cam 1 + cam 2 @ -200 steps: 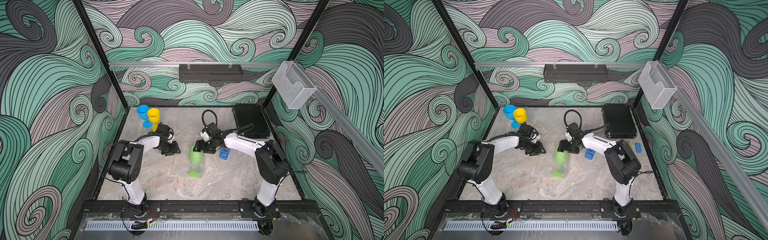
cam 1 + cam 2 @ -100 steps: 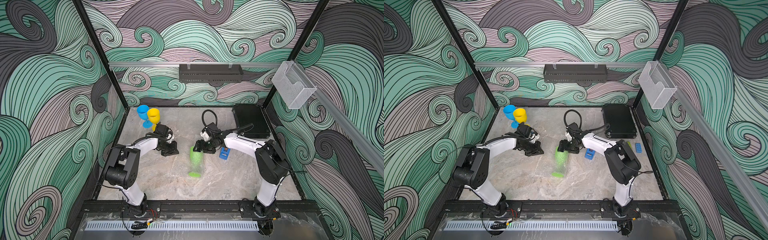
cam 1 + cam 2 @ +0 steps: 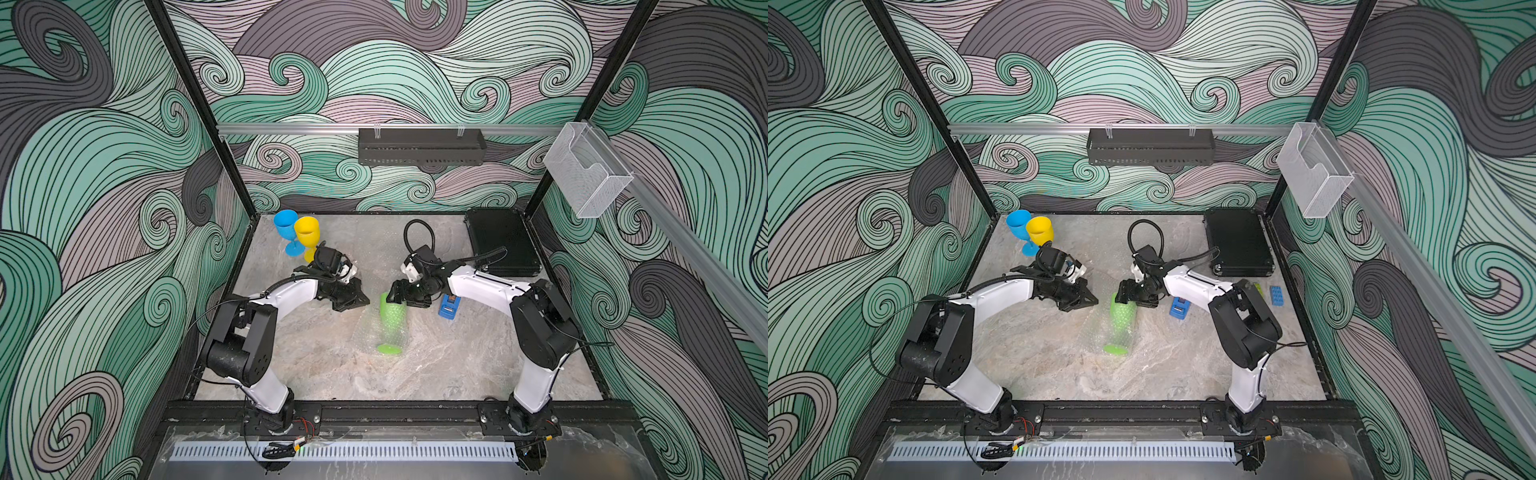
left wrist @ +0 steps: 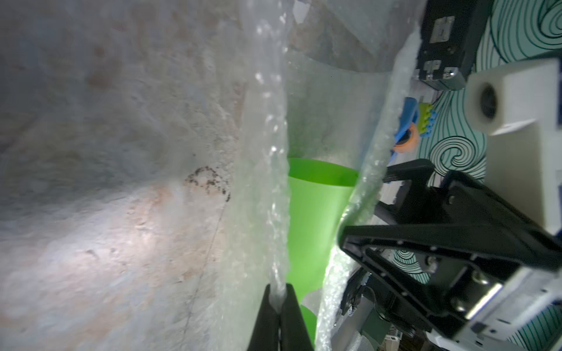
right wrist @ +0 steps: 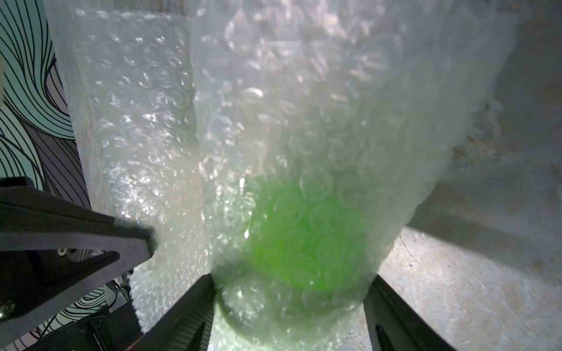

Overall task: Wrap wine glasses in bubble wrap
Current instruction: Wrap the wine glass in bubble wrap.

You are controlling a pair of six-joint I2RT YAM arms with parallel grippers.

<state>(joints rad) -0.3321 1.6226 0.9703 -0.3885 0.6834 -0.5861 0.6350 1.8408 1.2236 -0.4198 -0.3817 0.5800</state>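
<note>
A green wine glass (image 3: 391,320) (image 3: 1122,322) lies on its side mid-table, its foot toward the front, with bubble wrap (image 3: 366,332) (image 3: 1095,332) rolled loosely round it. My right gripper (image 3: 393,296) (image 3: 1122,296) (image 5: 292,282) is round the wrapped bowl of the green wine glass (image 5: 304,237), a jaw on each side. My left gripper (image 3: 365,300) (image 3: 1095,298) (image 4: 277,293) is shut on a raised edge of the bubble wrap (image 4: 275,182), just beside the green wine glass (image 4: 316,212). Blue (image 3: 286,222) and yellow (image 3: 306,232) wine glasses stand upright, bare, at the back left.
A blue tape dispenser (image 3: 449,307) (image 3: 1179,308) lies right of the right gripper. A black case (image 3: 500,243) (image 3: 1237,243) sits at the back right. Small blue (image 3: 1276,295) and green (image 3: 1258,289) pieces lie by the right wall. Walls enclose the table on three sides.
The left gripper's jaws have closed onto the bubble wrap edge, and the left arm has shifted slightly. The right gripper has stayed on the wrapped green glass.
</note>
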